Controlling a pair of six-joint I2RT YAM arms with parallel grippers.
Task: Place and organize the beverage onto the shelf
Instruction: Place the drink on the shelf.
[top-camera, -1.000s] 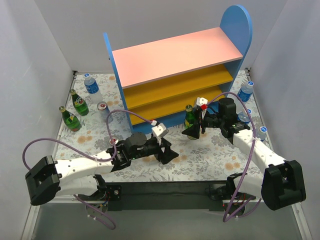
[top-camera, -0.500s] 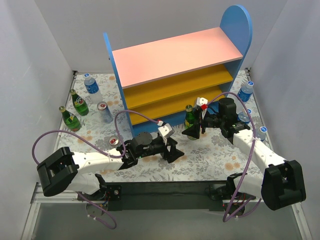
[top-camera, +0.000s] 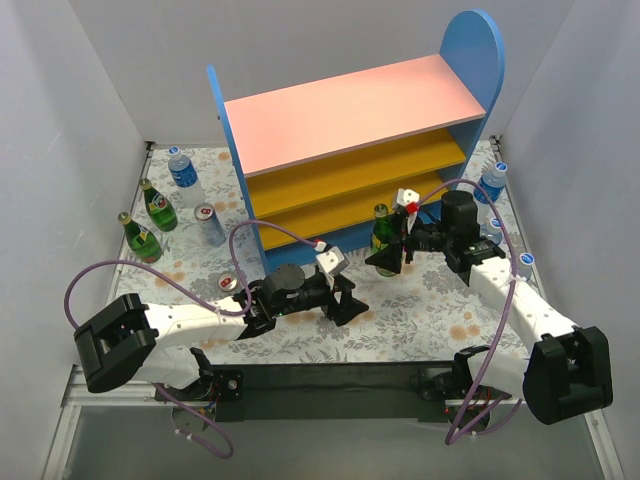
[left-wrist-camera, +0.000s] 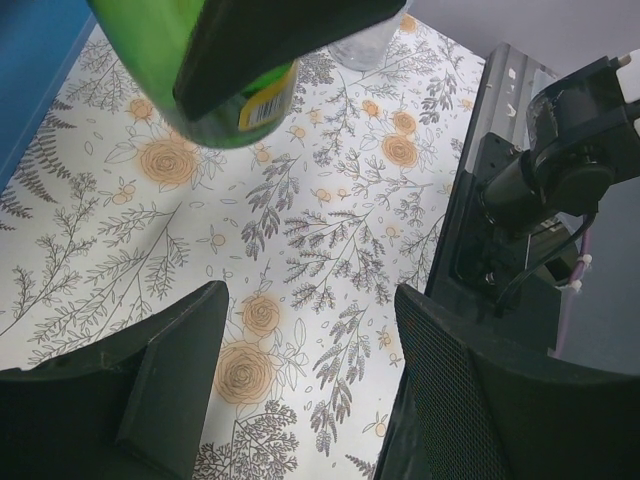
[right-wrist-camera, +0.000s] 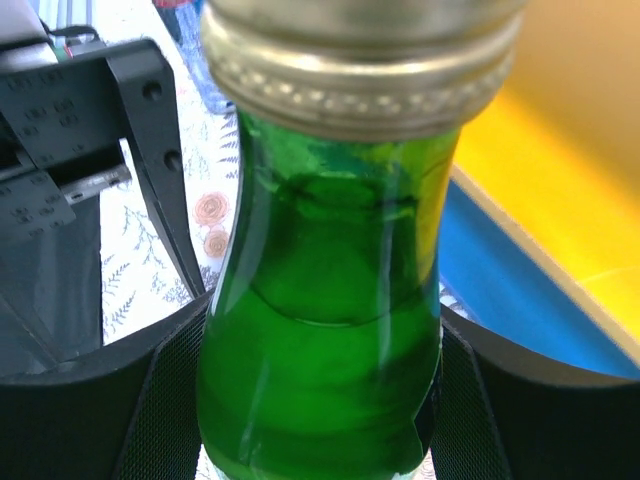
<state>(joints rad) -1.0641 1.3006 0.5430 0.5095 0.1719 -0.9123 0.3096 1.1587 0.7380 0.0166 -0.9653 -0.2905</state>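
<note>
The right gripper (top-camera: 388, 256) squeezes the green bottle (right-wrist-camera: 320, 330) low on its body, one finger on each side. The bottle stands upright with its gold cap (right-wrist-camera: 360, 60) on top. In the top view it is just in front of the shelf (top-camera: 340, 115), at about 6 o'clock from the shelf's right half. The open boards are at 12 o'clock from the bottle.

The left gripper (left-wrist-camera: 310, 300) is spread apart and holds nothing. It hangs low over the flower mat (left-wrist-camera: 330, 200), at about 7 o'clock from the bottle.

The job now, I think, is to put this bottle on the lowest orange board (top-camera: 310, 220). To do it well, lift the bottle so its bottom goes higher than the blue front edge (right-wrist-camera: 510, 280). Hold it straight up so it does not tip. Push it slowly toward 12 o'clock. Watch the cap, because it must pass under the board above. Glass is hard and slippery, so grip it tight until it stands on the board. Then let go gently and pull back toward 6 o'clock without bumping it.

Put it at one side of the board. Then the other green bottles (top-camera: 157, 207), at 9 o'clock on the mat, can stand next to it later. The left arm should not cross the bottle's path.
</note>
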